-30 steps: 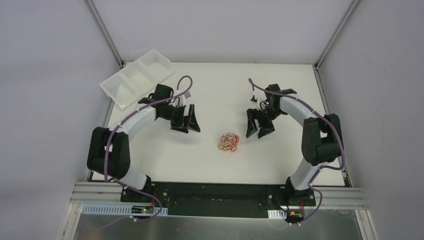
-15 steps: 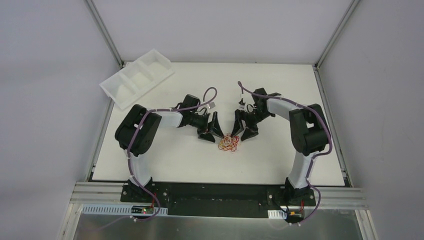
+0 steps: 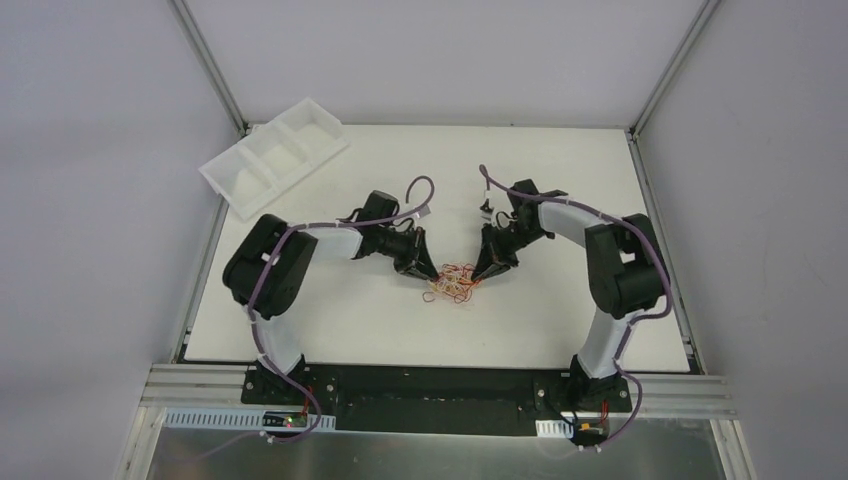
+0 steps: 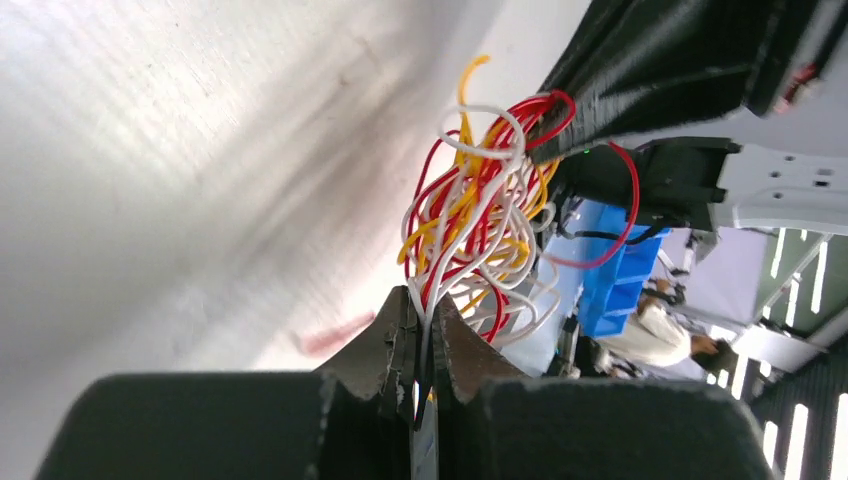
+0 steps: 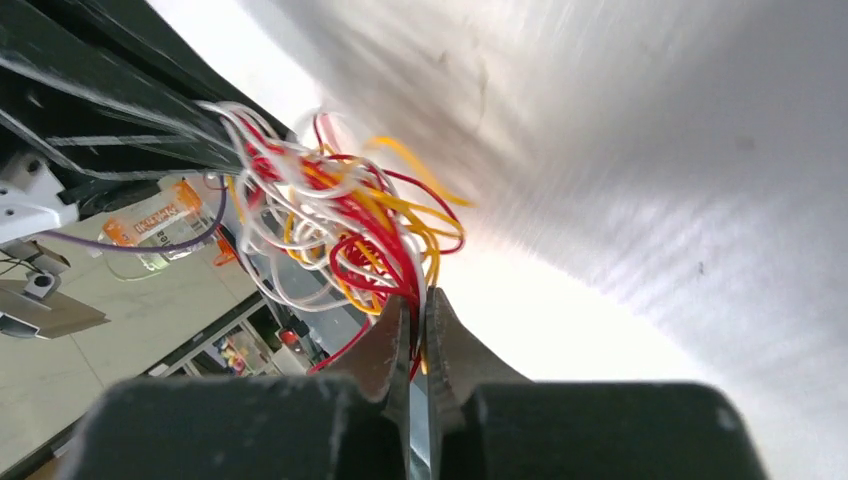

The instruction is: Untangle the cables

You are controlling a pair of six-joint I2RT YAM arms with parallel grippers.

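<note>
Robotics lab, enclosed test cell. White bench [image 3: 330, 315] boxed in by plain grey panels [image 3: 100, 200] on aluminium posts [image 3: 208, 62]. Left arm [image 3: 330, 240] and right arm [image 3: 572, 213] bolted to an extrusion rail [image 3: 700, 395] at bottom of frame, small circuit board [image 3: 290, 421] wired by the left base. Left wrist view, lower right: wider room behind, something blue and crate-like [image 4: 615, 290], a person in white [image 4: 660, 335].

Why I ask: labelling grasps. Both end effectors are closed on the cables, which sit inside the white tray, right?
No: the top view shows the cables mid-table, outside the white tray. The left end effector and right end effector are closed on them.
</note>
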